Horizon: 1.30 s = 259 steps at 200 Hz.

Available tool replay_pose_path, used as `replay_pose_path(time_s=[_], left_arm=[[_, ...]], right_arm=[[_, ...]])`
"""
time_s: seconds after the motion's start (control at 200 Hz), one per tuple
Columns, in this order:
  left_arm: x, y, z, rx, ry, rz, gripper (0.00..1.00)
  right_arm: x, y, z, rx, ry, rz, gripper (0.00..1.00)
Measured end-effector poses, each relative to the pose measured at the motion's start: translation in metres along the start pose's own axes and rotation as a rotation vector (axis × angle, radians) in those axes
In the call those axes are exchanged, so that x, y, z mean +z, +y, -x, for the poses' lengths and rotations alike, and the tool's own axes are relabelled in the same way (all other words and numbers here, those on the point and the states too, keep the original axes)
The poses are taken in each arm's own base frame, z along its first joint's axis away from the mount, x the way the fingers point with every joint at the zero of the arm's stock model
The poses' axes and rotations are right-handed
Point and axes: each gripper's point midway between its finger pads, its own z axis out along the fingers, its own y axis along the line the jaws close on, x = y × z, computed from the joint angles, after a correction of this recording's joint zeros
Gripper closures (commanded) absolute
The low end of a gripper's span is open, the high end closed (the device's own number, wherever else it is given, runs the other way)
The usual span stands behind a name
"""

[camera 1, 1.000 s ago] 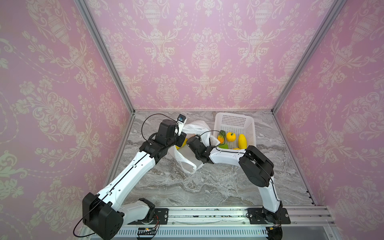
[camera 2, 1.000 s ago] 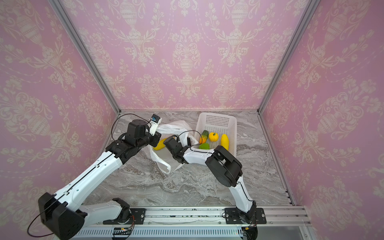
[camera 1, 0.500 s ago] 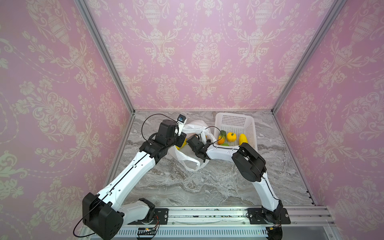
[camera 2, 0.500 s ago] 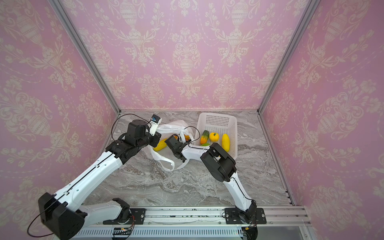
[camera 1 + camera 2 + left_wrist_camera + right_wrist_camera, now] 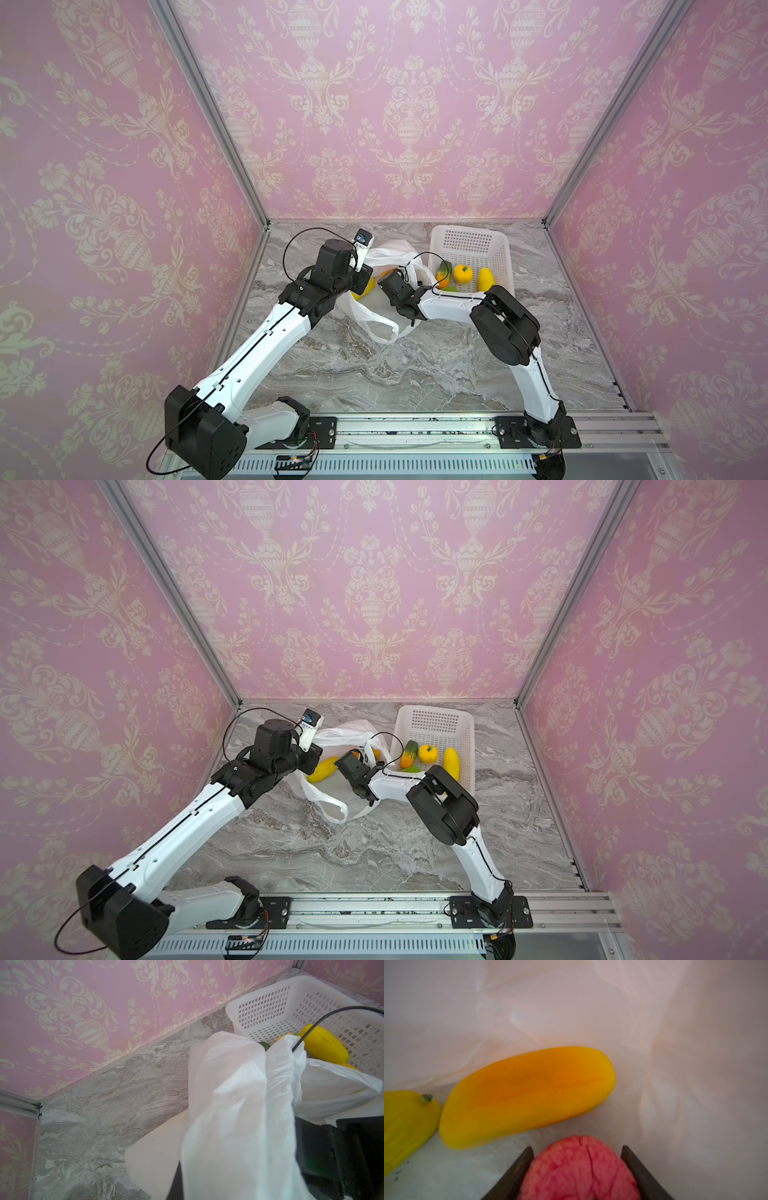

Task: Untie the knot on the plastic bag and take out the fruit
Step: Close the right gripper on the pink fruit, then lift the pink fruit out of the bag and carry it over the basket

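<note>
Bag (image 5: 376, 320) lies open mid-tabletop (image 5: 415, 374). Left gripper (image 5: 365, 280), jaws pressed together, pinches its rim. Right gripper (image 5: 577, 1146) is inside it, jaws pinching a pink fruit (image 5: 579, 1169); an orange fruit (image 5: 527, 1097) and a yellow fruit (image 5: 406, 1126) lie beyond. To the right of the bag, a basket (image 5: 469, 245) holds more fruit (image 5: 462, 274).

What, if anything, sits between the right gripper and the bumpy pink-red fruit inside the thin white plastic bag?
Nothing visible: the right gripper straddles the bumpy pink-red fruit directly, with no fold of the thin white plastic bag between them.
</note>
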Motion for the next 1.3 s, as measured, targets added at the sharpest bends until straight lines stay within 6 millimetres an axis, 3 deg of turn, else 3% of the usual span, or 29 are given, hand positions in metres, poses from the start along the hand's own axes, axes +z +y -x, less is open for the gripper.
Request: replay_pose_path(time_s=[0.105, 0.39, 0.53, 0.701, 0.981, 1.156, 1.296], left_arm=[[0.000, 0.000, 0.000, 0.000, 0.000, 0.000, 0.95], [0.000, 0.000, 0.000, 0.000, 0.000, 0.000, 0.95], [0.000, 0.000, 0.000, 0.000, 0.000, 0.000, 0.95], [0.000, 0.000, 0.000, 0.000, 0.000, 0.000, 0.95], [0.000, 0.000, 0.000, 0.000, 0.000, 0.000, 0.94], [0.000, 0.000, 0.000, 0.000, 0.000, 0.000, 0.94], [0.000, 0.000, 0.000, 0.000, 0.000, 0.000, 0.94]], right_arm=[[-0.023, 0.006, 0.009, -0.014, -0.034, 0.040, 0.56], [-0.118, 0.061, 0.033, -0.084, -0.208, 0.257, 0.58], [-0.148, 0.062, 0.032, -0.116, -0.274, 0.313, 0.58], [-0.174, 0.039, 0.031, -0.115, -0.343, 0.351, 0.57], [-0.219, -0.014, 0.047, 0.026, -0.505, 0.426, 0.57], [-0.231, -0.048, 0.047, 0.123, -0.587, 0.413, 0.57], [-0.227, -0.087, 0.044, 0.221, -0.628, 0.339, 0.57]])
